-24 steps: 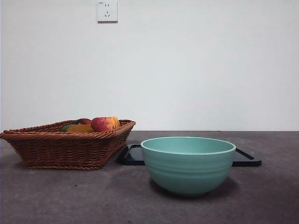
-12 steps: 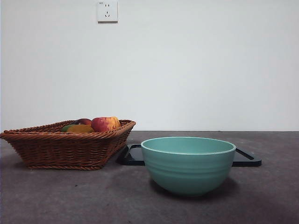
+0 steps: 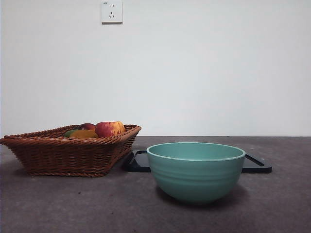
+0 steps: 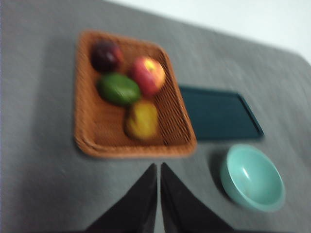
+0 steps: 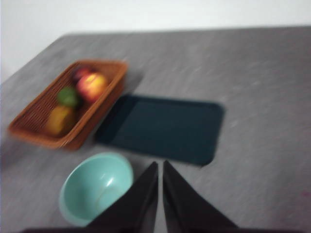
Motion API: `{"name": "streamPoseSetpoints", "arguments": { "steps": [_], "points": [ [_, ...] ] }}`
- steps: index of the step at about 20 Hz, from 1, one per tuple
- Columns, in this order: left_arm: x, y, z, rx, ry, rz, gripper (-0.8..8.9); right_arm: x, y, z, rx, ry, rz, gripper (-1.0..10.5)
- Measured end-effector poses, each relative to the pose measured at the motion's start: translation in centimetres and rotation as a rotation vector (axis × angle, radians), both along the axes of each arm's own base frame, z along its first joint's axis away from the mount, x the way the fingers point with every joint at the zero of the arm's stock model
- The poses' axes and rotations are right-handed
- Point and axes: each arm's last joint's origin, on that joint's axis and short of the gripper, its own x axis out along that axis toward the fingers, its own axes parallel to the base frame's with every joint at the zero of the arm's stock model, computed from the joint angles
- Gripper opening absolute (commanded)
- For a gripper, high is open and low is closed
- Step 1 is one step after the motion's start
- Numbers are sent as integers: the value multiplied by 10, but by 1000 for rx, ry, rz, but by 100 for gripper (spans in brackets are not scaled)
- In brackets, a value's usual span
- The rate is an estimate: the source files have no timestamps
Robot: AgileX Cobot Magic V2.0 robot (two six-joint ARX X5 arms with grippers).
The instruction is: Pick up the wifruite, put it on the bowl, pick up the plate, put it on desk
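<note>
Both pincers hang high, closed and empty — lower the left pincer (image 4: pixel 159 167), opened, over the wifruite (image 4: pixel 142 119) at the basket's (image 4: pixel 92 141) bowl-side (image 4: pixel 252 177) end.

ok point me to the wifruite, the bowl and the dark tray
wifruite (image 4: pixel 142 119), left wrist view, middle of its golden skin
bowl (image 3: pixel 195 177), front view, ribbed outer wall
dark tray (image 5: pixel 163 127), right wrist view, bare flat centre

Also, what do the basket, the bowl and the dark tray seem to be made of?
The basket looks like woven brown wicker: the plaited strands show. The bowl seems glazed teal ceramic, smooth with faint ribs, though plastic is possible. The tray is dark, flat and smooth, perhaps plastic; blur leaves it open.
</note>
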Motion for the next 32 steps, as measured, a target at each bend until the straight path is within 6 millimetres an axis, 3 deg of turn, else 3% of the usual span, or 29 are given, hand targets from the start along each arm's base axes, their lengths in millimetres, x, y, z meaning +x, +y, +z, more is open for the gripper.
{"name": "streamPoseSetpoints", "arguments": {
  "steps": [6,13,15,17,19,26,32],
  "points": [
    [11,-5,14,42,117,-145,11,14,5,10,-37,125,143,7],
    [15,-14,15,95,211,-302,23,25,18,4,-83,279,316,7],
    [14,-14,15,97,210,-303,127,24,19,4,-85,277,327,33],
    [14,-14,15,97,211,-303,326,24,19,4,-86,276,327,240],
    [14,-14,15,98,210,-303,431,24,19,4,-86,277,327,392],
    [21,-15,17,90,181,-294,439,25,19,4,-85,274,327,392],
    [56,-23,19,115,223,-278,437,25,19,4,-85,266,327,392]
  ]
}}
